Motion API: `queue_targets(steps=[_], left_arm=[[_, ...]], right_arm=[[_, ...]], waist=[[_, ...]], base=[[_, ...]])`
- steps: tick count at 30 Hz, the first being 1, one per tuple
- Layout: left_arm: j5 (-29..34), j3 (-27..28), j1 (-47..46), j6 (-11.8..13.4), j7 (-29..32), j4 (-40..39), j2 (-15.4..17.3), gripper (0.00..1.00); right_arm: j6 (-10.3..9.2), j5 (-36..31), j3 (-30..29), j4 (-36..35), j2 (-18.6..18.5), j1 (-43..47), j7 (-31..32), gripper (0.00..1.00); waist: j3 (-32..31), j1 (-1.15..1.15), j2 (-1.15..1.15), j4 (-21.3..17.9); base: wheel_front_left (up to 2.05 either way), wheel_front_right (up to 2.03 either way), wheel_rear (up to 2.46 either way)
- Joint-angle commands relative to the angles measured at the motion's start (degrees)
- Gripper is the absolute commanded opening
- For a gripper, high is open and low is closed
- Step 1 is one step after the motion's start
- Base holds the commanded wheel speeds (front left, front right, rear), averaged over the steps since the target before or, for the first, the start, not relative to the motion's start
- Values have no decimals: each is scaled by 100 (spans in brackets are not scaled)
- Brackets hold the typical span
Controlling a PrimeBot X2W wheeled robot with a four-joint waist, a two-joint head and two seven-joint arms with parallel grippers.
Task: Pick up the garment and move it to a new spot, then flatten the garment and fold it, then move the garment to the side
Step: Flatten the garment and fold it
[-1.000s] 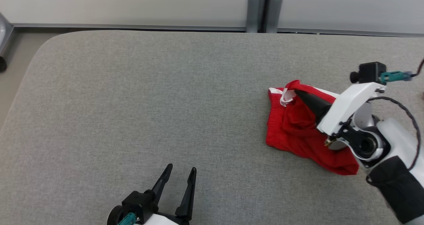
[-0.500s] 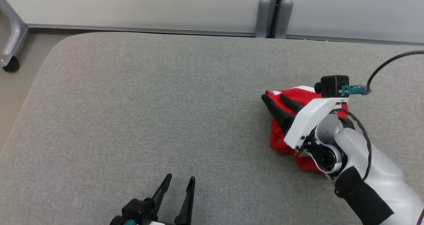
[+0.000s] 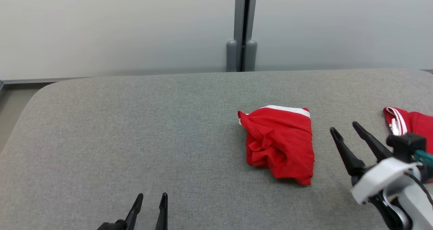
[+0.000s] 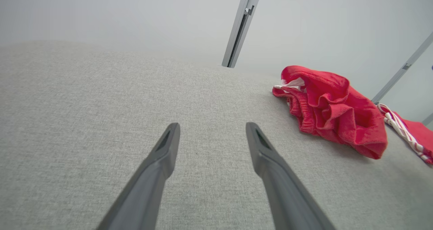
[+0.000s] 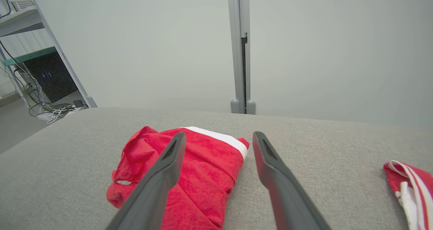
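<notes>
Red garment (image 3: 279, 143) lies bunched on the grey padded table (image 3: 135, 128), with a white band along its far edge. I've got my right gripper (image 3: 344, 127) just beside it, fingers spread and empty. My left gripper (image 3: 152, 195) sits low near me, spread too, well apart from the cloth. A second red striped piece (image 3: 411, 121), possibly another garment, is partly hidden by my right wrist. A grey post (image 3: 242, 30) stands beyond the table.

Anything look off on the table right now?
The red garment lies crumpled in a loose, uneven bundle on the grey table, not neatly flat. Right gripper is open, beside it, holding nothing. A second red striped garment lies further right.
</notes>
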Motion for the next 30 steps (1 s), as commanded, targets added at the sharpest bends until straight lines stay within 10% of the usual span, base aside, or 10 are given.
queue_targets(steps=[1, 12, 19, 20, 22, 30], left_arm=[[72, 119, 69, 7, -8, -95, 24, 100], [262, 640, 341, -43, -8, -336, 28, 100], [272, 761, 371, -67, -8, -401, 25, 100], [275, 760, 347, -68, -8, -413, 25, 100], [281, 708, 189, -63, -8, -436, 25, 100], [268, 266, -634, -42, -8, -403, 26, 100]], right_arm=[[4, -326, -319, -39, -175, 370, -82, 100], [4, -2164, -3372, -903, 420, 2638, -111, 100], [4, -2470, -3429, -1208, 876, 2773, -112, 100], [4, -2472, -3304, -1210, 880, 2662, -112, 51], [4, -2409, -2665, -1061, 798, 2142, -111, 0], [3, -2409, -1311, -80, 885, -44, 447, 0]], waist=[[-191, 0, 0, -190], [-315, 0, 0, -283], [-230, 0, 0, -344], [-201, 0, 0, -345], [-41, 0, 0, -306], [934, 0, 0, 78]], base=[[0, 0, 0], [0, 0, 0], [0, 0, 0], [0, 0, 0], [0, 0, 0], [0, 0, 0]])
